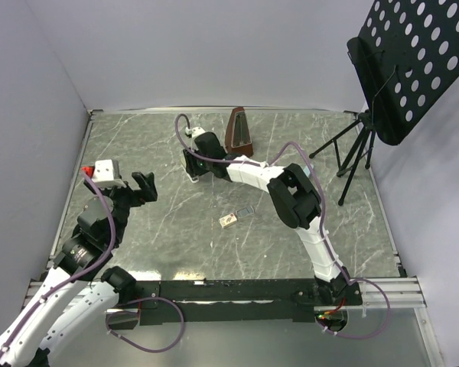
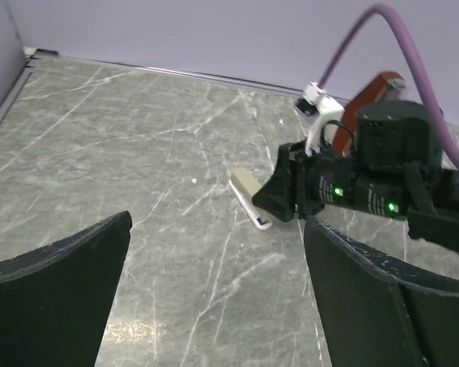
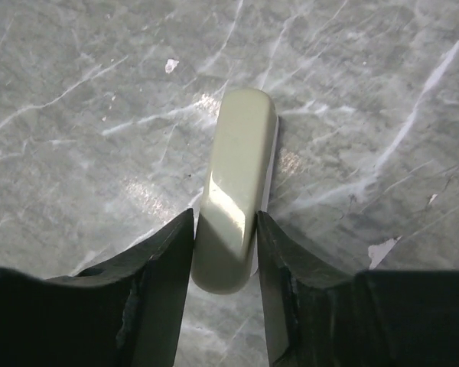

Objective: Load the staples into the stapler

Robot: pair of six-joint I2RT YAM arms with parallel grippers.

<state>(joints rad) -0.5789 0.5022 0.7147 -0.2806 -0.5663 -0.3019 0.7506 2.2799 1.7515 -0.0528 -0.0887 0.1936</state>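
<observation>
The stapler (image 3: pixel 233 183) is a cream, rounded bar lying flat at the back middle of the table; it also shows in the left wrist view (image 2: pixel 246 187). My right gripper (image 3: pixel 225 229) is shut on its near end, one finger on each side; in the top view the gripper (image 1: pixel 193 170) covers the stapler. The staples box (image 1: pixel 229 221), tiny and cream-tan, lies mid-table with a short grey staple strip (image 1: pixel 245 211) beside it. My left gripper (image 1: pixel 144 186) is open and empty at the left, over bare table (image 2: pixel 218 229).
A brown metronome (image 1: pixel 239 130) stands just behind the right gripper, also in the left wrist view (image 2: pixel 371 95). A black music stand (image 1: pixel 382 115) rises at the back right. Grey walls close the back and sides. The right arm (image 1: pixel 291 195) stretches across the middle.
</observation>
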